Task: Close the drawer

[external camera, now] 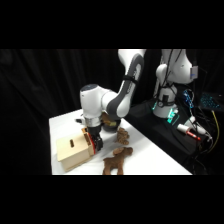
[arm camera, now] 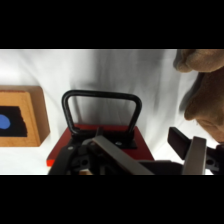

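The pincer (external camera: 96, 141), fully open, presses the small light-wood drawer's red front (external camera: 90, 144) at frame centre-left; an off-centre push could skew the box.

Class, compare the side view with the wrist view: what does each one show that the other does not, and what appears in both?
Only the side view shows most of the white arm, the full pale wooden box on the table, and most of the brown plush animal. Only the wrist view shows a black looped handle on the red front and a separate wooden block with a blue dot. Both show the gripper at the box's red front, and plush beside it.
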Controlling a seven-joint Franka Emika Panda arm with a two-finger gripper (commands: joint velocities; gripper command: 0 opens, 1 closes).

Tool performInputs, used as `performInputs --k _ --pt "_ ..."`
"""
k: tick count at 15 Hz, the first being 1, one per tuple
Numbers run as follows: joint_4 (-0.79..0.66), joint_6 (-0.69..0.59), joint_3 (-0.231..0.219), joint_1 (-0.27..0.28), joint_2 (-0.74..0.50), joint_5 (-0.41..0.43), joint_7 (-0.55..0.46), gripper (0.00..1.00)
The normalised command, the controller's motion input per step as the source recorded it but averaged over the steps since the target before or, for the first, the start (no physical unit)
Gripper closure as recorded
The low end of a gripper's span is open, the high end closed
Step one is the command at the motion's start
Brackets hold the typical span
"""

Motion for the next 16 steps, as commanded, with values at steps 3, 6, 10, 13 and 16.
performInputs --k 3,6,10,13,16 --pt "0.38 -0.15 0.002 0.042 0.21 -0.092 0.01 0.00" --pt "0.32 -0.14 -0.020 0.067 0.13 -0.115 0.02 0.00" --pt "0.25 -0.12 -0.022 0.060 0.06 -0.107 0.02 0.00" --pt "0.17 -0.36 -0.033 0.047 -0.05 -0.114 0.00 0.00" --pt "0.04 -0.52 -0.077 0.074 -0.25 -0.164 0.02 0.00"
